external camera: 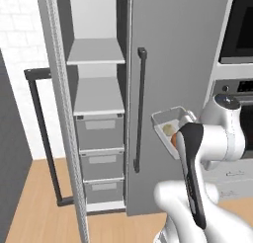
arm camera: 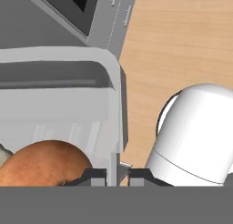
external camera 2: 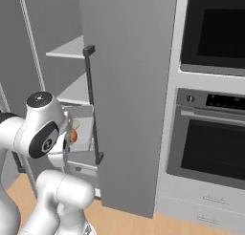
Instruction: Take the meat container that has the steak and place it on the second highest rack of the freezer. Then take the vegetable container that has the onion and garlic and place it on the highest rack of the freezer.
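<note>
The vegetable container (external camera: 167, 117), a pale grey tray, hangs in the air in front of the closed grey door, right of the open freezer (external camera: 99, 96). In it lie the orange-brown onion (external camera: 174, 138) and the pale garlic (external camera: 168, 128). In the hand view my gripper (arm camera: 117, 176) is shut on the side rim of the vegetable container (arm camera: 117, 95), with the onion (arm camera: 45, 164) just inside that rim. The onion (external camera 2: 73, 135) also peeks out beside my wrist in the right base view. The meat container and the steak are out of view.
The freezer's door stands swung out to the left, its dark handle (external camera: 42, 133) on the outer side, away from the opening. Inside are two pale shelves (external camera: 96, 52) above three grey drawers (external camera: 100, 131). A long dark bar handle (external camera: 141, 108) runs down the closed door. Ovens (external camera 2: 210, 138) stand to the right.
</note>
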